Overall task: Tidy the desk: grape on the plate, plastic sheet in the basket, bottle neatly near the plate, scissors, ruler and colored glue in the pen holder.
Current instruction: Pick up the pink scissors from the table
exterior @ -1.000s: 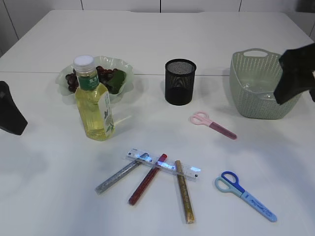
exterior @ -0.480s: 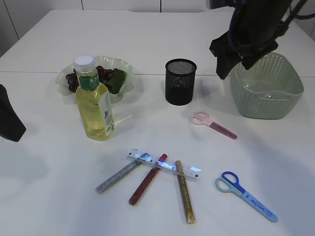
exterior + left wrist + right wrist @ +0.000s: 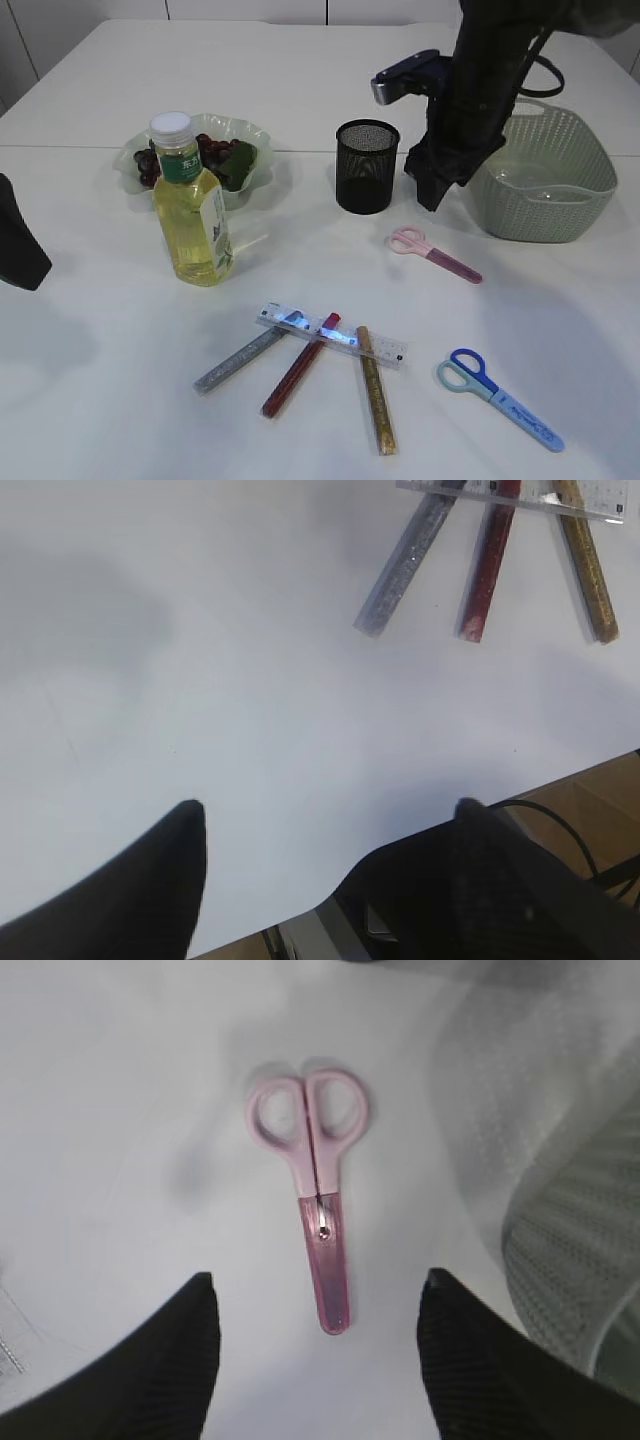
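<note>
right gripper — jaws apart, holding nothing, above small pink plastic scissors | left gripper — jaws apart, seemingly empty over white table

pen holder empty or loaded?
Cannot tell its inside; pen holder shows nothing sticking out, and both scissors lie on the table.

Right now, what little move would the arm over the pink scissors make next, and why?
Probably lower straight down: the right gripper hangs open above the pink scissors, which lie flat between its fingers, untouched, near the pen holder.
</note>
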